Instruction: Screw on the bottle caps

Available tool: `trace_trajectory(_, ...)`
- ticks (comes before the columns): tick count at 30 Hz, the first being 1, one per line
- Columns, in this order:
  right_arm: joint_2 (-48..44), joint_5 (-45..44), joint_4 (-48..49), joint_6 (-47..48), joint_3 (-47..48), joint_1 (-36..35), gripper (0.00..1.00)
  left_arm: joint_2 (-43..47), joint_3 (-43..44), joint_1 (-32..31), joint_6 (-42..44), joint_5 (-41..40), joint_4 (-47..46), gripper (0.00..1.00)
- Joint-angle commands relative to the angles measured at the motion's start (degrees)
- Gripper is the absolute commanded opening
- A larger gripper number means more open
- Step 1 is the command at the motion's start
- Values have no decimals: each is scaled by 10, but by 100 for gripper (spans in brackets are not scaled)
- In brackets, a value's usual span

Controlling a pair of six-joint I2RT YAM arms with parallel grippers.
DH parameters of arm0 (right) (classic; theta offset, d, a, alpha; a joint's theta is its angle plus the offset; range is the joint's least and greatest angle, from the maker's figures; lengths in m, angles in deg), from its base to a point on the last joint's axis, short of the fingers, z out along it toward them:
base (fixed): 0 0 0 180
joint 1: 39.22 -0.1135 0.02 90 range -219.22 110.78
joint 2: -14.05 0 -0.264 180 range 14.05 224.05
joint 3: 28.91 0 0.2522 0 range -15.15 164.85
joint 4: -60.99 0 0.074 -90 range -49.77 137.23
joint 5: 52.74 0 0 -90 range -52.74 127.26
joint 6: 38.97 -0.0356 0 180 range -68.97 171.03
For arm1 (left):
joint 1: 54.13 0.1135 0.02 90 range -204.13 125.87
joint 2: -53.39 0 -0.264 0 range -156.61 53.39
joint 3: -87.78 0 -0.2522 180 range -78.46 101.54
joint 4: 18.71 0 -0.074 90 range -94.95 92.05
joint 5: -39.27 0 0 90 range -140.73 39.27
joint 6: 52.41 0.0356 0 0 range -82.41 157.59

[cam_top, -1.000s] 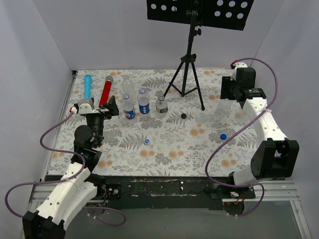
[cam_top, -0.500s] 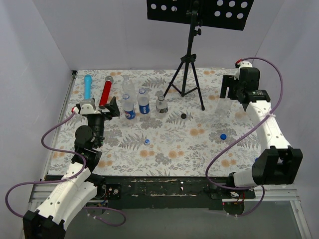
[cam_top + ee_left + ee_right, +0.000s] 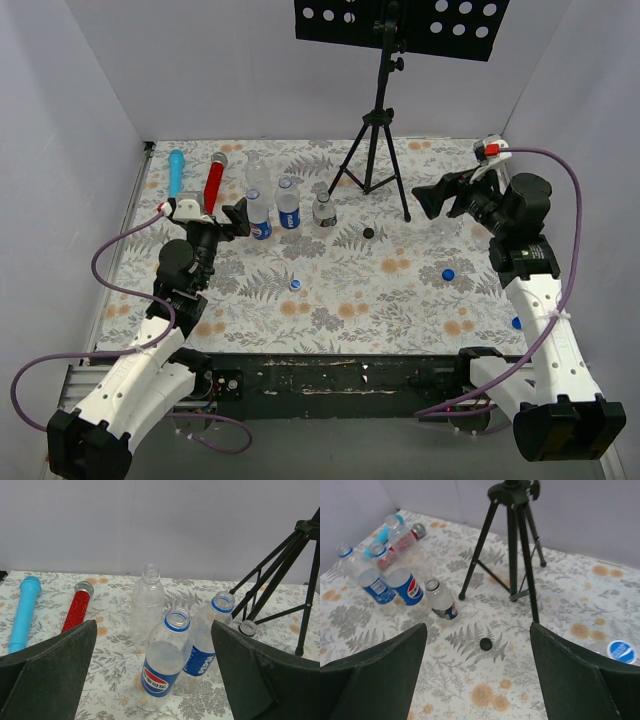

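Left jaws: wide apart, empty; left gripper (image 3: pixel 231 216) faces the bottles (image 3: pixel 163 666), just ahead.
Right jaws: wide apart, empty; right gripper (image 3: pixel 438 197) hangs over the tabletop's (image 3: pixel 400 300) far right part.
Black cap (image 3: pixel 486 643): flat, centred ahead of and below the right jaws, near the tripod (image 3: pixel 378 140) feet.
Right blue cap (image 3: pixel 448 273): toward the near edge from the right gripper.
Middle blue cap (image 3: pixel 296 284): nearward of the bottles.
Bottles: upright, left ones' necks open, right one capped blue.
Judgement: the right arm is nearer the black cap.
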Motion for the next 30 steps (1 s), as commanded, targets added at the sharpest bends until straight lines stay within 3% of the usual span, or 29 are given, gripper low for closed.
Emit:
trace_trajectory(1,-2,49,42,-23,-40,-31,91,0,31,4,-6,27,34,98)
trace_trajectory(9,2,-74,-9,4,-70,-128,91,1,4,3,-62,61,39,98)
trace_trajectory(14,13,-92,-13,-7,-92,-169,91,43,-20,3,-134,56,94,98)
trace_trajectory(19,5,-31,39,-1,-134,-175,92,110,-16,3,-131,123,171,98)
trace_trajectory(22,-22,44,175,-33,-206,-175,93,154,-44,3,-83,188,150,98)
trace_trajectory(24,-32,104,284,-57,-255,-175,94,173,-69,3,-109,166,131,98)
trace_trajectory(27,4,149,270,-51,-239,-175,94,177,-72,3,-92,182,125,98)
trace_trajectory(30,44,135,222,-9,-195,-187,94,167,-65,3,-84,167,131,98)
